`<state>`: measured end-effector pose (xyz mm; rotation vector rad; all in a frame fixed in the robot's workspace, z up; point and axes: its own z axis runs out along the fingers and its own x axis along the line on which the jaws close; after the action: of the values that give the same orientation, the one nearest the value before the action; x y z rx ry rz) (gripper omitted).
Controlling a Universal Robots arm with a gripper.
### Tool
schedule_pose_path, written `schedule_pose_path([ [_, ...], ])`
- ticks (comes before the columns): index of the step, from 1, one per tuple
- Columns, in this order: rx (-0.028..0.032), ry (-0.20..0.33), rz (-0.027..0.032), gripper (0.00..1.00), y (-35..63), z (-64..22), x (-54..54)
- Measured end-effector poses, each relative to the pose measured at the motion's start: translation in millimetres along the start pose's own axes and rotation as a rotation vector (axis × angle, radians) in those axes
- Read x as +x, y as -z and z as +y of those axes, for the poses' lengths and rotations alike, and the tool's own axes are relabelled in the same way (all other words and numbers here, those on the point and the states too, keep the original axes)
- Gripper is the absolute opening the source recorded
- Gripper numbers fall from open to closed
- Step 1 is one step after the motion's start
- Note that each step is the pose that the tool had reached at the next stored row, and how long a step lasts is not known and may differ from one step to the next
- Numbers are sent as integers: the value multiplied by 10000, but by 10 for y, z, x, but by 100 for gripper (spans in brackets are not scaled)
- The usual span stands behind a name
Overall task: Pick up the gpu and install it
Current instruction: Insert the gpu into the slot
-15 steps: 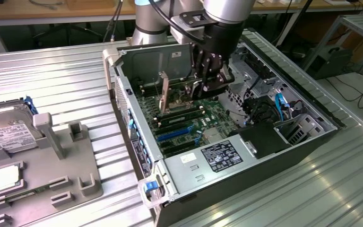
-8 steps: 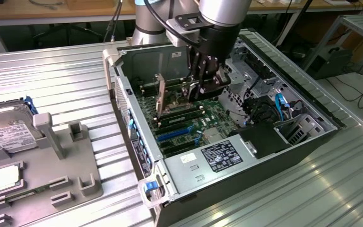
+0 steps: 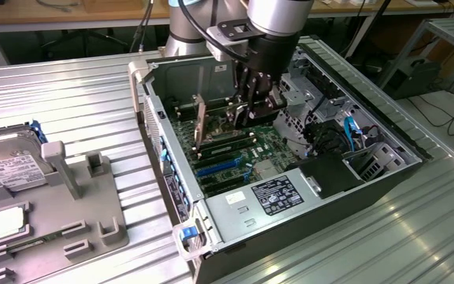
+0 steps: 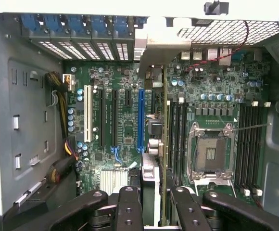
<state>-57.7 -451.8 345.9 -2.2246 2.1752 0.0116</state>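
Observation:
The gpu [image 3: 201, 121] stands on edge inside the open computer case [image 3: 156, 118], above the green motherboard [image 3: 227, 160]. My gripper [image 3: 252, 115] reaches down into the case and is shut on the card's upper edge. In the wrist view the gpu [image 4: 164, 144] shows edge-on as a thin green strip running away from between my black fingers [image 4: 130, 207]. My gripper [image 4: 156, 195] holds it just beside the long blue slot [image 4: 140, 120]. The card's silver bracket end [image 4: 149, 43] points at the case's rear openings. Whether its lower edge touches a slot I cannot tell.
An empty CPU socket [image 4: 210, 154] and memory slots [image 4: 178, 134] lie on one side of the card. The power supply [image 3: 274, 198] fills the case's near end. On the exterior view's left, a grey fixture [image 3: 85, 225] carries a hard drive [image 3: 10, 160] and a CPU chip [image 3: 7, 222].

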Motion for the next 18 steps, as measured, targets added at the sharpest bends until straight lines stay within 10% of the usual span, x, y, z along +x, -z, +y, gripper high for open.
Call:
schedule_pose_path([
  [8,5,-161,3,28,-94,91,1],
  [13,6,-254,7,28,-347,192,5],
  [14,4,-264,128,28,-425,193,7],
  [18,-9,-276,127,28,-514,225,46],
])
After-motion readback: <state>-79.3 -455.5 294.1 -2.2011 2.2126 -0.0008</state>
